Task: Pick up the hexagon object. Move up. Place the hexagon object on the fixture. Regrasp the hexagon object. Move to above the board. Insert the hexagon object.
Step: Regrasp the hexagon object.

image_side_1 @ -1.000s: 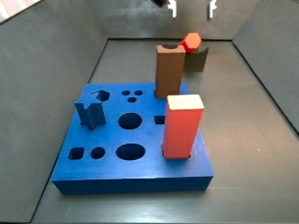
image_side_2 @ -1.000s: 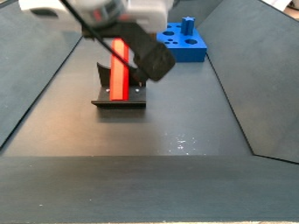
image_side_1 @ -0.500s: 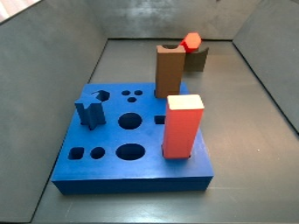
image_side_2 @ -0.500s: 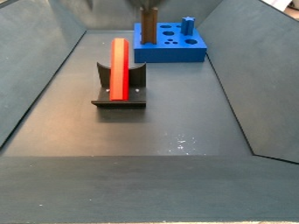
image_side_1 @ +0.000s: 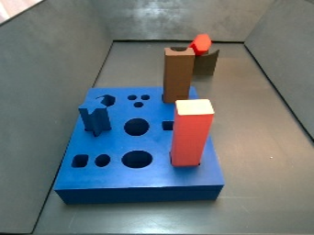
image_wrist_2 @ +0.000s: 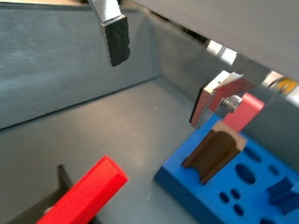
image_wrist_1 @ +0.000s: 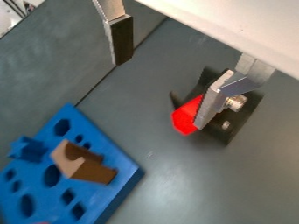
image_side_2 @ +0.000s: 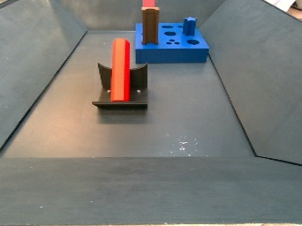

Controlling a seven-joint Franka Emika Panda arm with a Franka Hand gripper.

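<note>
The hexagon object [image_side_2: 120, 67], a slim bright red rod, stands leaning in the notch of the fixture [image_side_2: 122, 99]; its tip [image_side_1: 200, 42] shows above the fixture [image_side_1: 207, 62] behind the brown post. In both side views the gripper is out of frame. In both wrist views the gripper [image_wrist_1: 165, 93] [image_wrist_2: 158, 92] hangs open high above the floor, nothing between its fingers [image_wrist_1: 121, 39] [image_wrist_2: 115, 44]. Below it lie the red hexagon object [image_wrist_1: 184, 116] [image_wrist_2: 89, 191] and the dark fixture [image_wrist_1: 230, 129]. The blue board [image_side_1: 141, 174] [image_side_2: 177, 49] [image_wrist_1: 41, 179] [image_wrist_2: 239, 188] lies apart from the fixture.
A brown post [image_side_1: 178, 73] [image_side_2: 151, 19] [image_wrist_1: 84, 164] [image_wrist_2: 216, 150] and a thick red block with a pale top [image_side_1: 193, 133] stand in the board, with a small blue peg [image_side_1: 95, 118] at its left. Sloping grey walls [image_side_2: 35, 79] enclose the floor.
The gripper, which was at the rod a second ago, has risen out of both side views. The hexagon object stays in the fixture.
</note>
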